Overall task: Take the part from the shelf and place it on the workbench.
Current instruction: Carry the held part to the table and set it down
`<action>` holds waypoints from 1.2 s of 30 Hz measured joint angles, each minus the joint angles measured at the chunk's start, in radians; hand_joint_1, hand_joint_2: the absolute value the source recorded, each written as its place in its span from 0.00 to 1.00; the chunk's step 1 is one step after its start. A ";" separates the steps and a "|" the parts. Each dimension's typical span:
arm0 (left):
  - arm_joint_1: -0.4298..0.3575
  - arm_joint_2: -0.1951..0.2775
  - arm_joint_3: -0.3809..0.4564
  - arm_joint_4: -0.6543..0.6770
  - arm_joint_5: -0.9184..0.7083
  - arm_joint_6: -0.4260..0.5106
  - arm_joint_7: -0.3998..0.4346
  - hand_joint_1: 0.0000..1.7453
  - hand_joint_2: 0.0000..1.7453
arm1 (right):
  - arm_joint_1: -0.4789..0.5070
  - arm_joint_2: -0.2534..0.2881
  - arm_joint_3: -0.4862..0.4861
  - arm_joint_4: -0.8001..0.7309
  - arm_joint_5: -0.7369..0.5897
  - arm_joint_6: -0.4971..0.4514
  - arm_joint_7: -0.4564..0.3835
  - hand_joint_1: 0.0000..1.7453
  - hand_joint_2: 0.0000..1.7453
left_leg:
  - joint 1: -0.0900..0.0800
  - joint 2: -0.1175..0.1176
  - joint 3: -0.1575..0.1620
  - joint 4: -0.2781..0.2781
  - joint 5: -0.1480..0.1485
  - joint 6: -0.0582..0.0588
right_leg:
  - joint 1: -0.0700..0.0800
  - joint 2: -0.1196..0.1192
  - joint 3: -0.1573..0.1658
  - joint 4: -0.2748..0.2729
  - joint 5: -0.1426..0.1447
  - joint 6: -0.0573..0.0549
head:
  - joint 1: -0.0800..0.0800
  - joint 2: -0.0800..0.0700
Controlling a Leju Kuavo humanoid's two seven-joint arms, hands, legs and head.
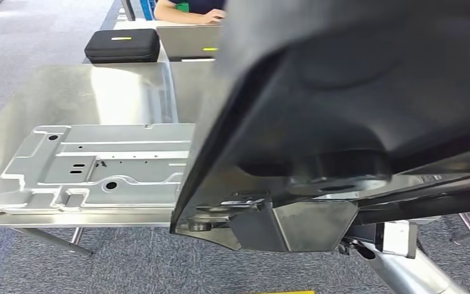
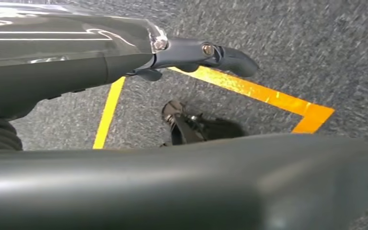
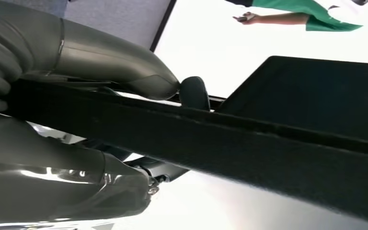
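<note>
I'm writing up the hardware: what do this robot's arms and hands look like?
The right arm is a polished silver tube with a pale block at its joint. Each robot hand, left and right, has a grey ribbed cover, glossy grey shells, darker fingers and small metal screws.

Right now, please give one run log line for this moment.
stage: carrying | right hand: grips black part | left hand: empty, over the floor | part: above workbench, not set down | on bench: metal plate
</note>
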State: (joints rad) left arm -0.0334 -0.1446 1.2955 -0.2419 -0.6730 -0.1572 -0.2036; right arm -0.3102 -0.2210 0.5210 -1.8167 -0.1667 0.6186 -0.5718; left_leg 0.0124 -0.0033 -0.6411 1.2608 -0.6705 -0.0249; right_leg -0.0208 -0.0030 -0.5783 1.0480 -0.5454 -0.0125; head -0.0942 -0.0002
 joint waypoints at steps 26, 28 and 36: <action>-0.003 0.000 -0.001 0.000 -0.068 0.010 0.001 0.00 0.00 | -0.059 0.014 0.016 0.037 -0.048 -0.019 0.056 1.00 1.00 | -0.009 -0.001 0.038 -0.207 0.149 0.039 | 0.002 0.005 0.078 -0.040 -0.040 0.041 | 0.000 0.000; -0.008 0.002 -0.007 0.000 -0.094 -0.003 0.002 0.00 0.00 | -0.124 0.029 0.012 0.112 -0.043 -0.039 0.063 1.00 1.00 | -0.008 0.000 0.041 -0.208 0.150 0.039 | 0.004 0.006 0.080 -0.040 -0.040 0.041 | 0.000 0.000; -0.019 0.006 -0.033 0.000 -0.132 -0.021 0.009 0.00 0.00 | -0.312 0.111 -0.035 0.393 -0.020 -0.079 0.063 1.00 1.00 | -0.004 -0.001 0.046 -0.210 0.151 0.038 | 0.007 0.005 0.085 -0.039 -0.041 0.040 | 0.000 0.000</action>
State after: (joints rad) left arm -0.0520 -0.1381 1.2622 -0.2416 -0.8048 -0.1778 -0.1945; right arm -0.6220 -0.1098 0.4862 -1.4234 -0.1865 0.5395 -0.5093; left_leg 0.0079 -0.0039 -0.5950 1.0512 -0.5196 0.0135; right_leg -0.0142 0.0017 -0.4931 1.0088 -0.5861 0.0280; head -0.0944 -0.0003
